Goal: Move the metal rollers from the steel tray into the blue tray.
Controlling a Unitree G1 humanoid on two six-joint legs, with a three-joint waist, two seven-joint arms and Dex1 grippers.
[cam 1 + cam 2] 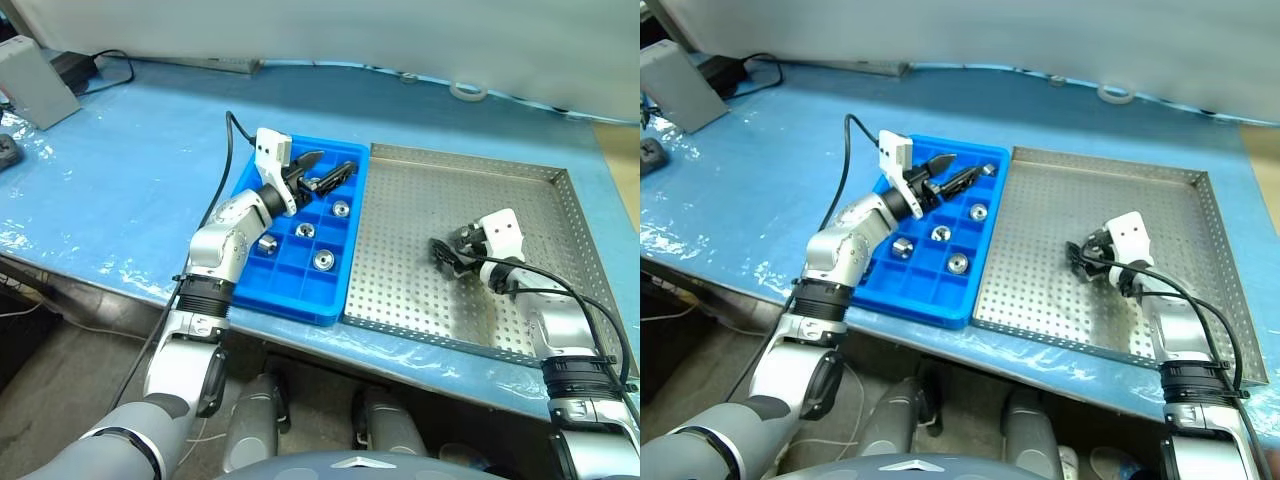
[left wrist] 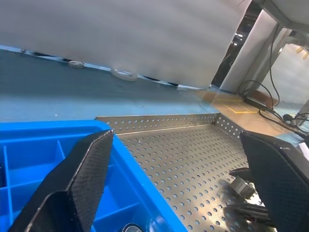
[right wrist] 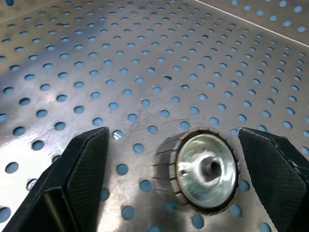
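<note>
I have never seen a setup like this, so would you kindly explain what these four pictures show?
It is a two-armed robot at a blue-covered table. Two pictures come from its head, looking down; the other two from cameras on its wrists. On the table lie a blue tray with compartments, several metal rollers in it, and beside it a perforated steel tray. The left gripper hangs open over the blue tray, holding nothing. The right gripper is open in the steel tray, its fingers either side of one roller, not gripping it.
</note>
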